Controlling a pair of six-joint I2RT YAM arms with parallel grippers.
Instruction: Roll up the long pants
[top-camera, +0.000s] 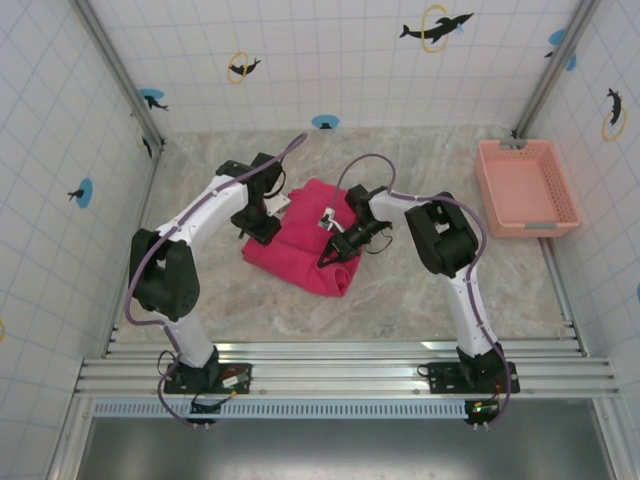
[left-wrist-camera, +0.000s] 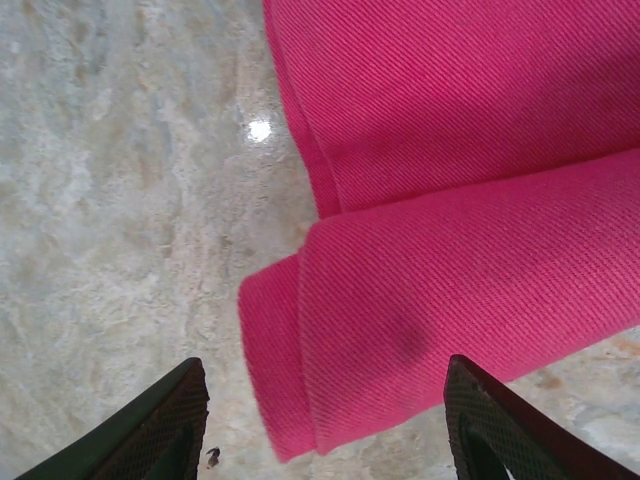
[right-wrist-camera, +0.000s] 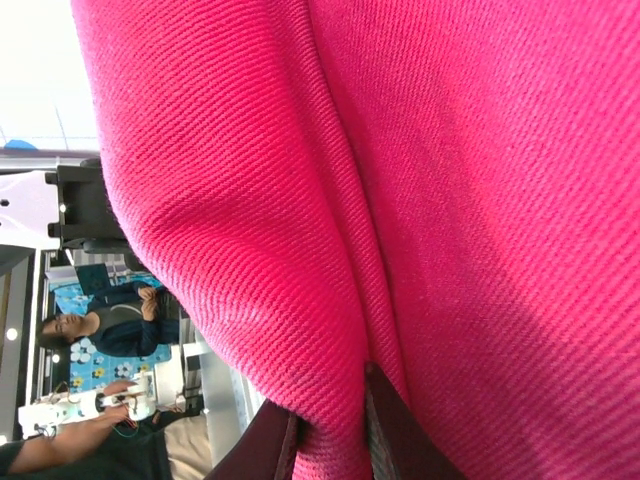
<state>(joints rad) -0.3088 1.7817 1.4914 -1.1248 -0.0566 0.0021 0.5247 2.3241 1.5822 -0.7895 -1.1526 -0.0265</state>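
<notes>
Pants (left-wrist-camera: 460, 260): pink-red woven cloth, matt, fine diagonal twill rib, soft.
Bench (left-wrist-camera: 110, 200): marble-look surface, smooth, glossy, lamp glint on it.
Left pincer (left-wrist-camera: 325, 435): fingers (left-wrist-camera: 165, 425) dark, matt, fine grip texture.
Basket (top-camera: 487, 185), far right: pale pink plastic, smooth, slotted walls.
Rails (top-camera: 340, 365), near edge: bare metal, satin sheen.
Arm shells (top-camera: 215, 205): white, smooth, plastic-looking.

Left tool (left-wrist-camera: 325, 428) agape, right tool (right-wrist-camera: 335, 440) clamped
</notes>
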